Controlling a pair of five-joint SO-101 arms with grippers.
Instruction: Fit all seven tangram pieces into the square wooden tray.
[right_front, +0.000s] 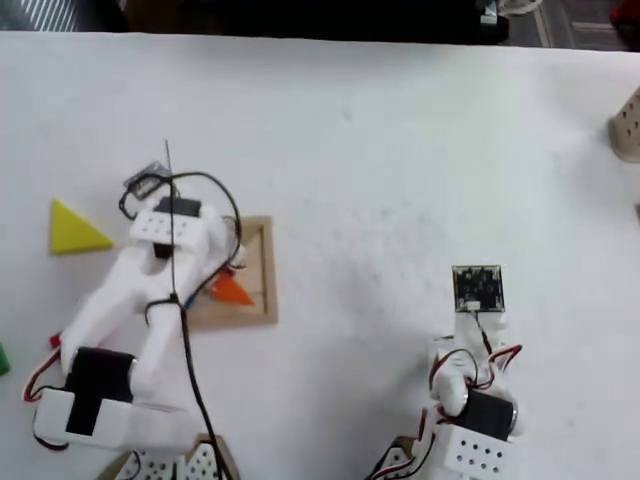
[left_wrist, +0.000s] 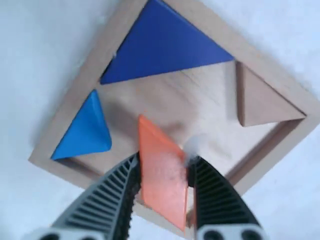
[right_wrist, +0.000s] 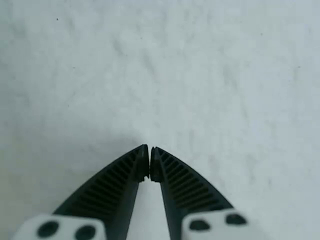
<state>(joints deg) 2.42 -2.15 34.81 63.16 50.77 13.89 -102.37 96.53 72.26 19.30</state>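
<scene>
Orange piece (left_wrist: 157, 150) is clamped in your left gripper (left_wrist: 164, 162) over the wooden tray (left_wrist: 85, 85), which already holds a large blue triangle (left_wrist: 165, 45), a small blue triangle (left_wrist: 85, 127) and a pale wooden triangle (left_wrist: 257, 97), so you look roughly halfway. The high view adds a yellow triangle (right_front: 72, 230) waiting on the counter (right_front: 400, 150) left of the tray. Your right gripper (right_wrist: 150, 162) is pinched together on nothing.

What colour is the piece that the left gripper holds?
The piece is orange; the left wrist view shows it best, in the left gripper over the tray.
</scene>
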